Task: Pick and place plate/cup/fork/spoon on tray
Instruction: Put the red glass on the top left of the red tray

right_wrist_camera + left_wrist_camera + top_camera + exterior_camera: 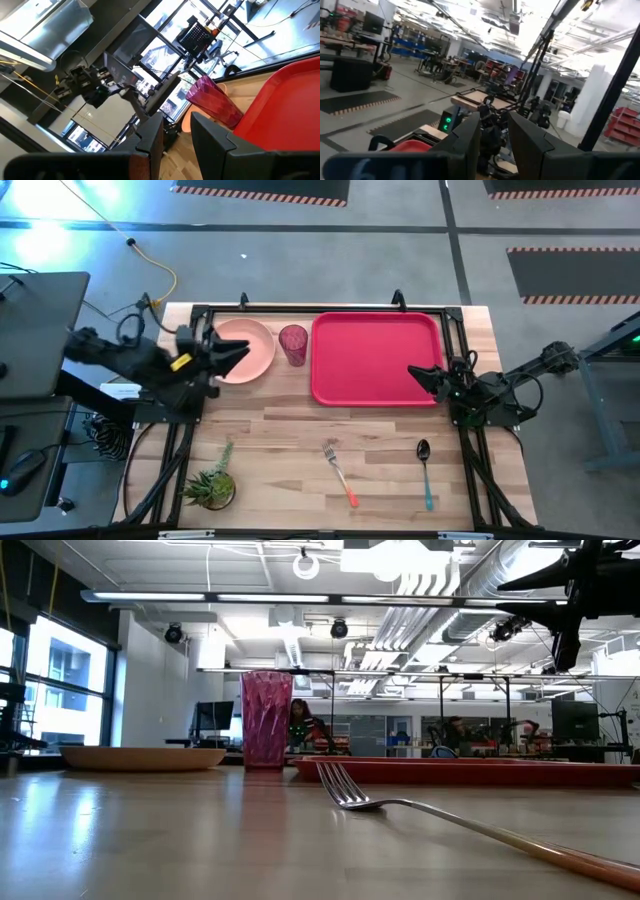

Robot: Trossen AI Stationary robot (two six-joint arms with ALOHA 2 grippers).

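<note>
The peach-pink plate (250,348) lies on the table at the far left, the magenta cup (293,344) upright beside it, then the red tray (375,358). The fork (341,473) and the teal-handled spoon (426,472) lie flat nearer the front edge. My left gripper (240,352) hovers over the plate's left part, open and empty. My right gripper (415,374) hovers over the tray's near right part, open and empty. The cup (212,101) and the tray (280,110) also show in the right wrist view.
A small potted plant (212,483) stands at the near left corner. A black frame (320,310) runs along the table's far edge. The wood between the tray and the cutlery is bare.
</note>
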